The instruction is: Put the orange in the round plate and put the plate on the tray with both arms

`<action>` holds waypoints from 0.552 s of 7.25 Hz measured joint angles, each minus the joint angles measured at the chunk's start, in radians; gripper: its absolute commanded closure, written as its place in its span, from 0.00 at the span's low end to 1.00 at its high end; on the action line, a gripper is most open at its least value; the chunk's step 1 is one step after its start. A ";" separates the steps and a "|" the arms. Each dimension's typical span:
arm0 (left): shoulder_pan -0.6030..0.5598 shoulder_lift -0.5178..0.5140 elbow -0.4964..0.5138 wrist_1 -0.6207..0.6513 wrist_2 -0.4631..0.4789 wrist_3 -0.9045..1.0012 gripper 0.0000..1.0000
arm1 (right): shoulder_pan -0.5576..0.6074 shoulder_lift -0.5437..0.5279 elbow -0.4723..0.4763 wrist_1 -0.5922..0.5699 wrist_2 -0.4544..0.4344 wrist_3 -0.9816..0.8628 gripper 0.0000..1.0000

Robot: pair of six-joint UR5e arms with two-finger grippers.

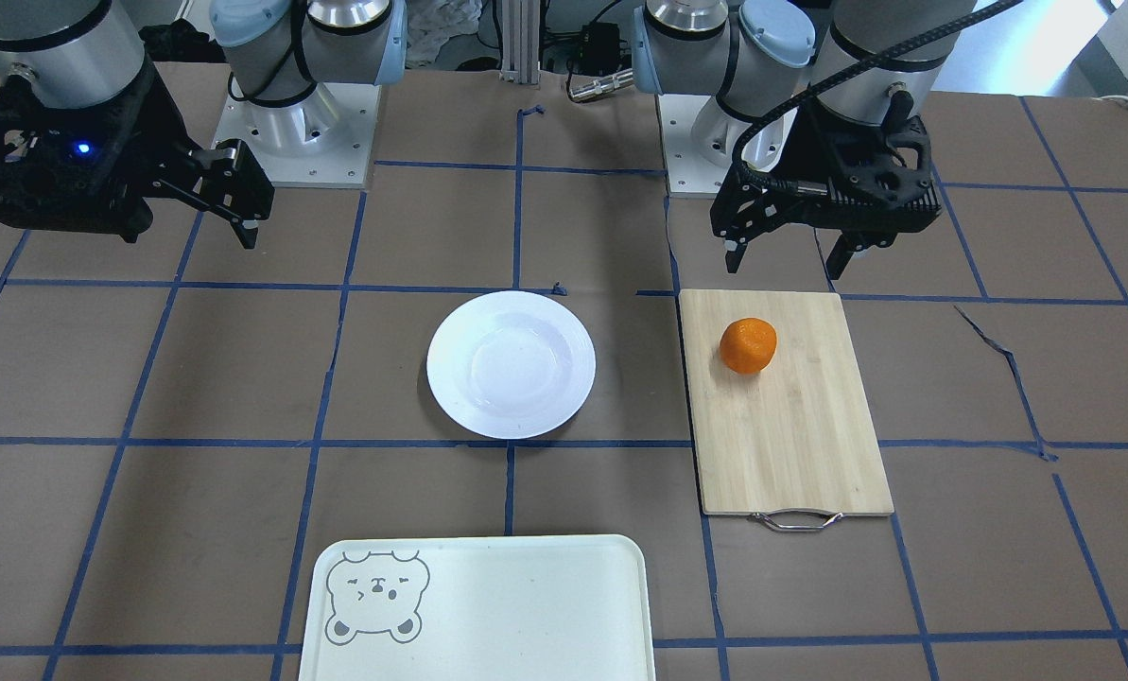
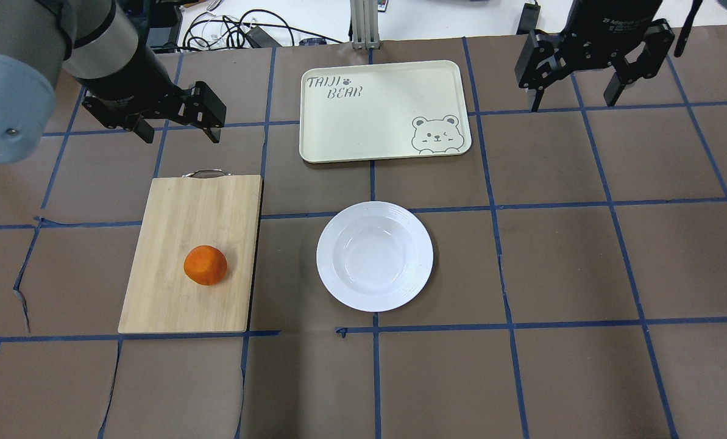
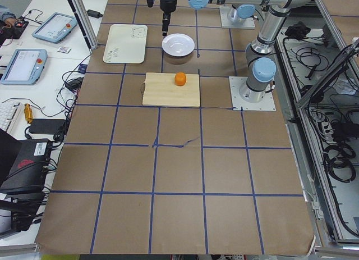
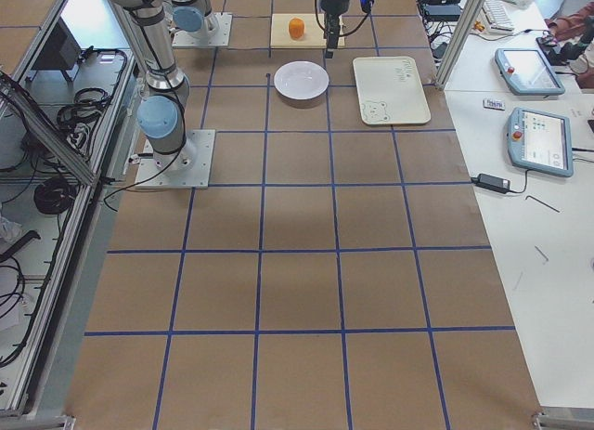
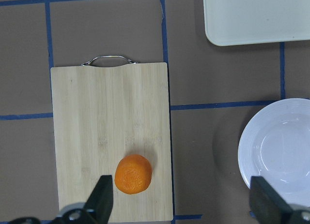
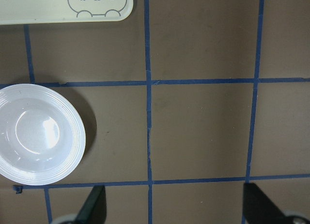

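Observation:
The orange [image 2: 205, 265] lies on a bamboo cutting board [image 2: 186, 207], apart from the empty white round plate [image 2: 333, 256] at the table's middle. Beyond the plate lies the cream tray [image 2: 369, 110] with a bear face, nothing on it. My left gripper [image 2: 179, 127] hovers open above the board, holding nothing; its wrist view looks down on the orange [image 5: 133, 173]. My right gripper [image 2: 573, 100] hangs open and empty to the right of the tray, well away from the plate [image 6: 72, 137].
Brown paper with blue tape lines covers the table [image 2: 552, 262]. The board's metal handle [image 2: 205, 174] points toward the tray side. Cables [image 2: 235, 30] lie past the table's far edge. Tablets [image 3: 53, 28] sit on a side bench.

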 measured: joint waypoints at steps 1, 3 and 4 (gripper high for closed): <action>0.000 0.000 -0.001 -0.001 0.001 0.000 0.00 | 0.000 0.000 0.001 0.000 0.000 -0.001 0.00; 0.000 0.000 -0.002 -0.002 0.005 0.000 0.00 | 0.001 0.000 0.001 0.001 0.000 -0.002 0.00; 0.000 0.000 -0.002 -0.002 0.006 0.000 0.00 | 0.001 0.000 0.002 0.001 0.009 -0.002 0.00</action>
